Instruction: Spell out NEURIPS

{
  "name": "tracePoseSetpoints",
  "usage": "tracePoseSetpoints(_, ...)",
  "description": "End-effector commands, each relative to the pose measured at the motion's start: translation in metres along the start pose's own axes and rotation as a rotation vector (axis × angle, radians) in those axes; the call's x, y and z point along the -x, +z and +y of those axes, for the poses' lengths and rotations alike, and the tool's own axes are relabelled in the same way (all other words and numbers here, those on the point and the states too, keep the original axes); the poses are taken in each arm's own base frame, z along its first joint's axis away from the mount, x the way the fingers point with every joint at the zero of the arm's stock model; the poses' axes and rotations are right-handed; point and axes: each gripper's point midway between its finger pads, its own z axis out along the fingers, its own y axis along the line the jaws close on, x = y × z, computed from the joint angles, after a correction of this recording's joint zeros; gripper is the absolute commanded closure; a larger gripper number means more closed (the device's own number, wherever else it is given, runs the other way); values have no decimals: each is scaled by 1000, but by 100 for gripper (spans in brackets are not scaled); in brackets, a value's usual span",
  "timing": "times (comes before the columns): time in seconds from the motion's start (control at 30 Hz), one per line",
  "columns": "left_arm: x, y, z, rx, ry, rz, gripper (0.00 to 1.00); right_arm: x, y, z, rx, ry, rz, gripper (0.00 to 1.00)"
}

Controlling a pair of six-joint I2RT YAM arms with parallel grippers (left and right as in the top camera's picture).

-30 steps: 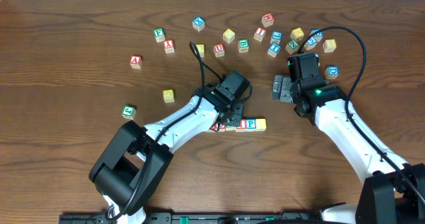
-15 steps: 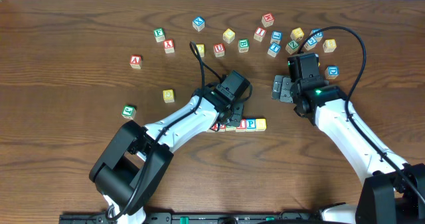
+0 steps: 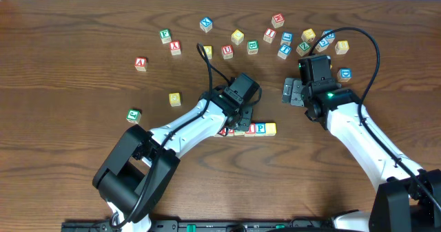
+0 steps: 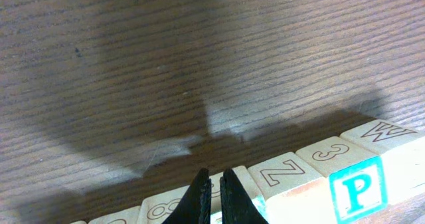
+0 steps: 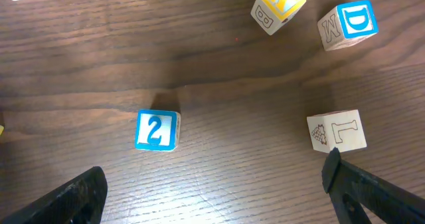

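NEURIPS cubes: row with blue P, partly under left arm, on table | left gripper: fingers pressed together, tips at the row | right gripper: fingers spread wide, apart from row, beside loose cubes

I found the wooden letter cubes standing flat in one touching row. The blue P cube had a yellow-faced cube touching its right side and a red-lettered cube touching its left. The cubes further left of the P were only partly hidden from me.
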Motion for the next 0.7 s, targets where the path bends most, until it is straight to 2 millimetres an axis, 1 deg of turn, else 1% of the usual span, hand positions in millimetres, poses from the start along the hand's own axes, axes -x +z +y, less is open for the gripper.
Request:
tracePoseSetpoints(0.0,3,2,-2,3,3,4,92,8,-2,-3,-14,-3,-18,1)
tracePoseSetpoints(0.4,3,2,-2,3,0,2,92,8,-2,-3,-14,-3,-18,1)
tracePoseSetpoints(0.67,7,2,-3,0,19,-13,93,8,-2,-3,-14,-3,-18,1)
